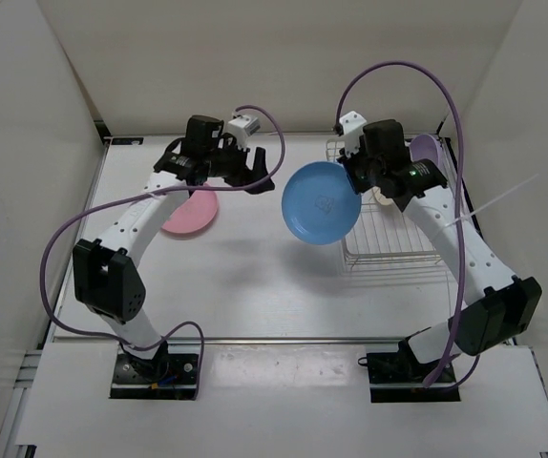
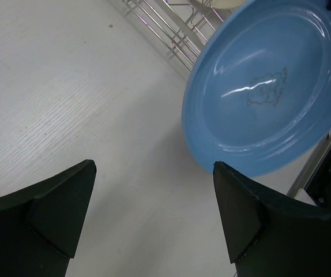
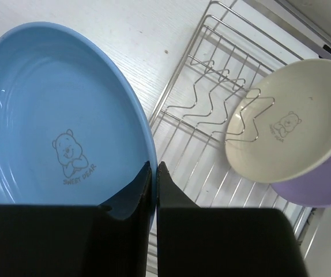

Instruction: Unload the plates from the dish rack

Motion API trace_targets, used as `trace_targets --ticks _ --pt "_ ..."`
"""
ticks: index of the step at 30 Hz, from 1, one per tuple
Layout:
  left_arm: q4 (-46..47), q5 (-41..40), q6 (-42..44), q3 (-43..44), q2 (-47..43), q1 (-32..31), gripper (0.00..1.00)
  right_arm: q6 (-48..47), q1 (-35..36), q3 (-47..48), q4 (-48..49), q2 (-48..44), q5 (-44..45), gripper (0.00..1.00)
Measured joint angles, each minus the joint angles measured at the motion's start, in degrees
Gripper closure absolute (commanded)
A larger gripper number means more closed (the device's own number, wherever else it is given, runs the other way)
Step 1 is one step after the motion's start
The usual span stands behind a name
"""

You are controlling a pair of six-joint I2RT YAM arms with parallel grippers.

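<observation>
— Right gripper [image 3: 155, 167]?
— Clamped on the blue plate [image 3: 50, 115] at its rim, aloft beside the dish rack [image 3: 211, 109], far right corner.
— Left gripper [image 2: 153, 167]?
— Spread wide, holding nothing.
— Handling?
— Probably light, stiff, slick; best pinched at the rim.

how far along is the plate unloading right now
Done: one of four. The pink plate lies on the table, away from the dish rack. In hand: the right gripper is shut on the blue plate at its rim, holding it tilted just left of the rack; the left gripper is open and empty, facing it. Left: the cream-white plate and the lavender plate stand in the rack.
</observation>
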Motion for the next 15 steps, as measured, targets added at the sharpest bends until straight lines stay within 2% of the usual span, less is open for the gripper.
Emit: trace_targets --ticks 4,8,10,11,14,15 --pt "0.0 -1.3 -1.1 2.6 2.3 -0.8 0.10 1.1 -0.2 0.0 0.4 -1.2 -2.4 0.99" --pt "0.0 -2.1 -1.9 3.7 3.7 -2.2 0.17 2.3 -0.4 0.2 0.6 -1.9 -4.6 0.99" --pt "-0.1 -2.2 -2.1 3.7 4.0 -3.2 0.24 3.0 -0.7 0.3 0.8 -1.9 -6.2 0.99" --pt "-0.1 -2.1 -2.3 3.7 4.1 -3.7 0.24 3.3 -0.9 0.4 0.8 -1.9 -6.6 0.99" --pt "-0.3 -1.7 -2.5 3.8 4.4 -4.8 0.37 4.1 -1.2 0.9 0.8 -1.9 -7.5 0.99" --pt "-0.4 -1.6 -2.4 4.1 4.5 -5.1 0.48 4.2 -1.3 1.2 0.8 -1.9 -7.6 0.99"
